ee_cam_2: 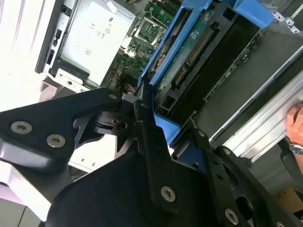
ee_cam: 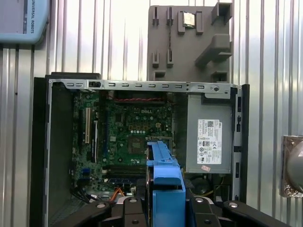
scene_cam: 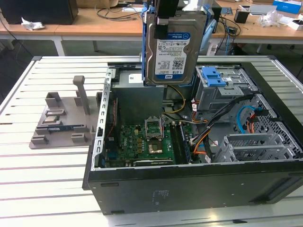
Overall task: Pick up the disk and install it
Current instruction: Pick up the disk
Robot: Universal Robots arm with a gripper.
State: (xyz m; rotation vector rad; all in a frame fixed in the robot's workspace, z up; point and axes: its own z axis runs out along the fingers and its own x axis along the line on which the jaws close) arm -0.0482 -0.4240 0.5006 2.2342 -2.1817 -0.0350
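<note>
The pincer (scene_cam: 166, 23) pinches the disk (scene_cam: 173, 52) above the open case (scene_cam: 189, 184); a seemingly narrow grip may let it tilt and snag cables (scene_cam: 201, 142).

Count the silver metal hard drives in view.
1: the rectangular silver metal disk with blue plastic rails, clamped in the black gripper above the open computer case. Grey drive cages may hide others.

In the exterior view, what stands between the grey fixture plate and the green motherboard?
The computer case's metal side wall stands between the grey fixture plate and the motherboard; the exterior view shows it.
</note>
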